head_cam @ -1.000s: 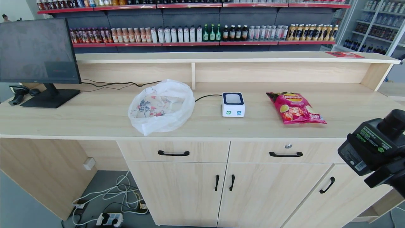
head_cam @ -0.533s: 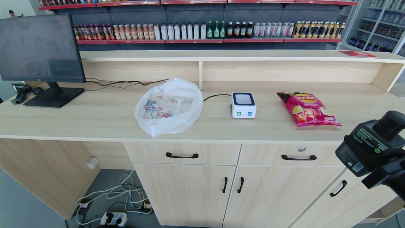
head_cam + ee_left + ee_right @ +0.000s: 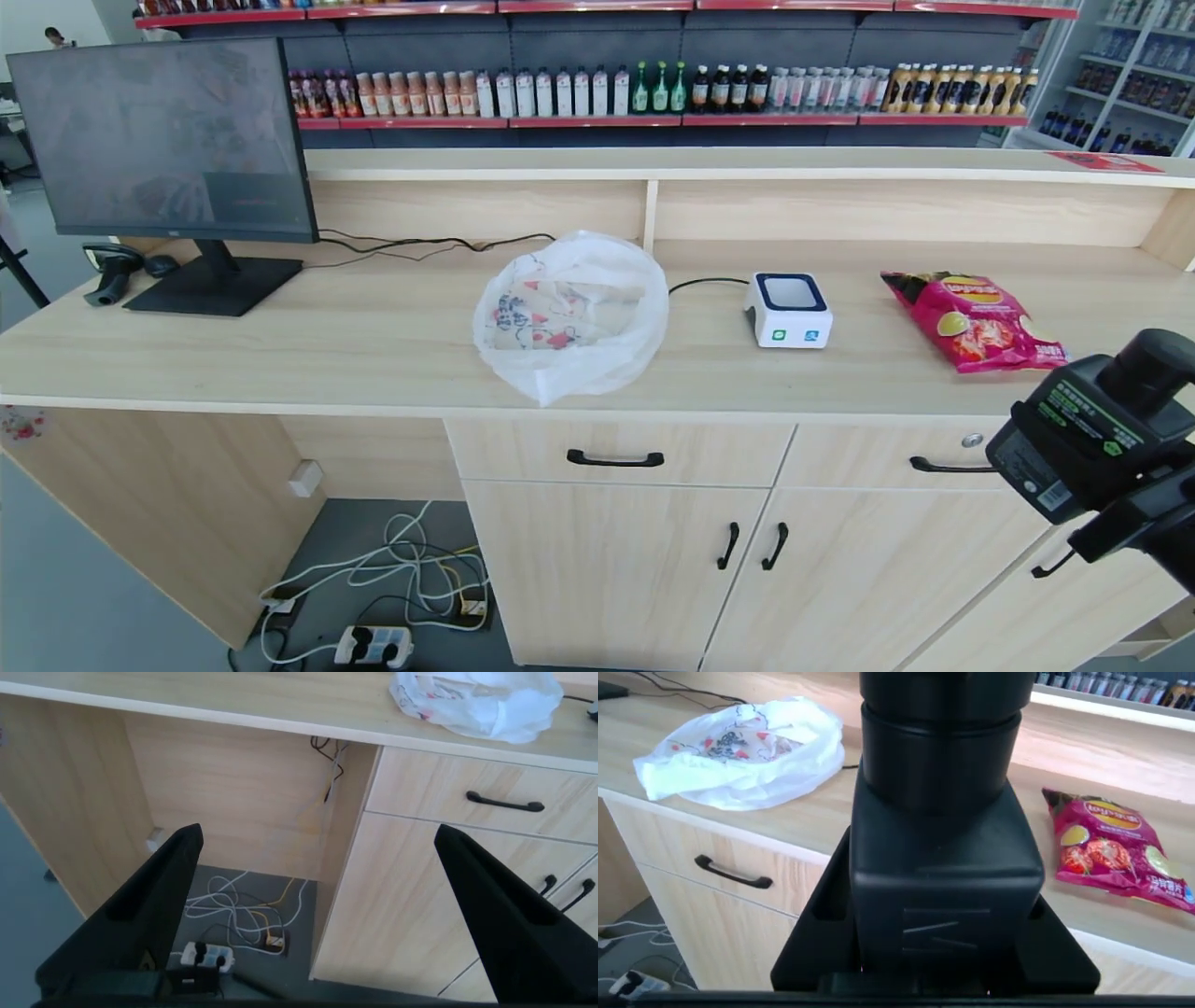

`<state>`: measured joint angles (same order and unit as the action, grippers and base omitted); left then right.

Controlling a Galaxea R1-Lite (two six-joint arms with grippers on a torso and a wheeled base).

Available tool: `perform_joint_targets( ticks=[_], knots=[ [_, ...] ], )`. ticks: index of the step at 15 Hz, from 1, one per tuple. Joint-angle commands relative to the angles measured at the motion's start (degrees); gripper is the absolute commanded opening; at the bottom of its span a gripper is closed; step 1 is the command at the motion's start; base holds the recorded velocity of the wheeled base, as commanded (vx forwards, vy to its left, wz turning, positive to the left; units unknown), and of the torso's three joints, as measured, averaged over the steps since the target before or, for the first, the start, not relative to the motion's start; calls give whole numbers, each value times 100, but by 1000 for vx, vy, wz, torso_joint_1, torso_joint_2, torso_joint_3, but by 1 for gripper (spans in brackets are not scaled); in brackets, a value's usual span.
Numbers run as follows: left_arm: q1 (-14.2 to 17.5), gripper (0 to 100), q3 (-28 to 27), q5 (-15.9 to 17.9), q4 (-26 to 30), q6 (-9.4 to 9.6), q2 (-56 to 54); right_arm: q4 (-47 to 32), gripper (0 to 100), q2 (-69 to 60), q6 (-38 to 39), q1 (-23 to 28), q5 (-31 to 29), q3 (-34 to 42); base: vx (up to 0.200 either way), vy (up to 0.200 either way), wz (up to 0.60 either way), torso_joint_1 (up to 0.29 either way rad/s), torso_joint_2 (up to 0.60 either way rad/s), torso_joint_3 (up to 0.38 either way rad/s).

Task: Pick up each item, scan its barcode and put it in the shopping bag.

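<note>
Chips bag [image 3: 971, 320], 3 o'clock of scanner [image 3: 789, 310]: pinch its near edge with your right arm [image 3: 1092, 448], jaw state untellable; left gripper [image 3: 318, 831] jaws apart

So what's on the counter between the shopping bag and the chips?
The white barcode scanner, standing apart from both, as the head view shows.

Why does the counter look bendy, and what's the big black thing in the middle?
In the head view the wide lens bows the counter's long front edge, and the dark monitor shows faint reflections. In the right wrist view a black bottle held in the right gripper blocks the middle, with the shopping bag on one side and the chip bag on the other.
</note>
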<state>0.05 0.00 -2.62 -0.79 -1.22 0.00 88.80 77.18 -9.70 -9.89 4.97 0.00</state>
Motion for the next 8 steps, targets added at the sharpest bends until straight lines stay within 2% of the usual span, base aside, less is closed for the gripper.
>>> perform_joint_targets(
  ticks=[1, 2, 8],
  knots=[
    [4, 100, 0, -2, 0, -1, 0, 6, 0, 60, 12, 4, 4, 0, 0, 200, 0, 7, 7, 2],
    [4, 100, 0, -2, 0, -1, 0, 6, 0, 78, 21, 4, 4, 0, 0, 200, 0, 2, 17, 2],
    [4, 100, 0, -2, -9, -10, 0, -3, 0, 140, 30, 4, 4, 0, 0, 0, 0, 0, 0, 0]
  ],
)
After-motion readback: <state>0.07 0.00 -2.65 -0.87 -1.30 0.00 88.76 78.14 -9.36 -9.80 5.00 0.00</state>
